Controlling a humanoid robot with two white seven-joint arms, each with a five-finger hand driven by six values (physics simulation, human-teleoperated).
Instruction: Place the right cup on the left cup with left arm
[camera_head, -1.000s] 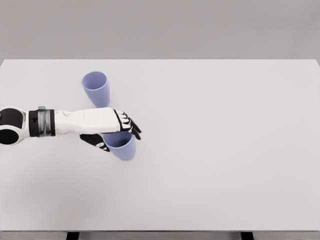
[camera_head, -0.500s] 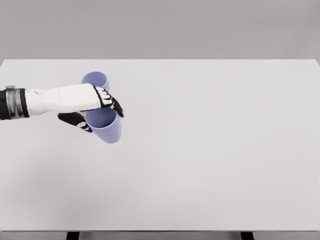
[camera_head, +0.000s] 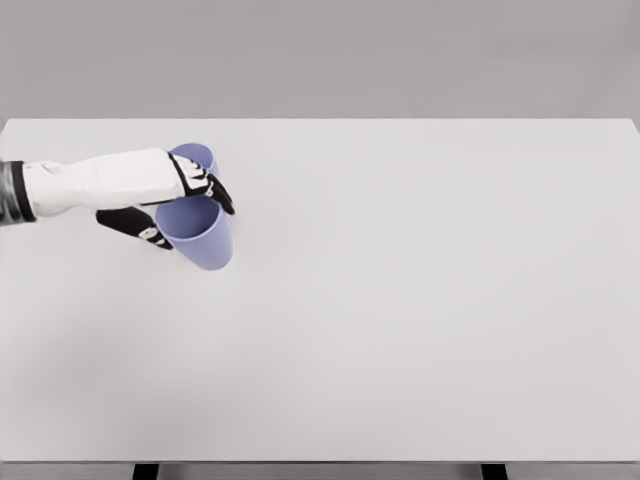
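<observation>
My left hand (camera_head: 175, 205) comes in from the left edge and is shut on a lavender cup (camera_head: 198, 236), fingers over its rim and thumb on its left side. The held cup is lifted off the table and overlaps the front of a second lavender cup (camera_head: 197, 155). That second cup stands behind it at the table's back left, with only part of its rim showing past my hand. The right arm is out of view.
The white table (camera_head: 420, 300) fills the picture, with its far edge at the top and its front edge along the bottom.
My left hand has carried the held cup up and to the left, from the table's near left toward the standing cup, which it now partly covers.
</observation>
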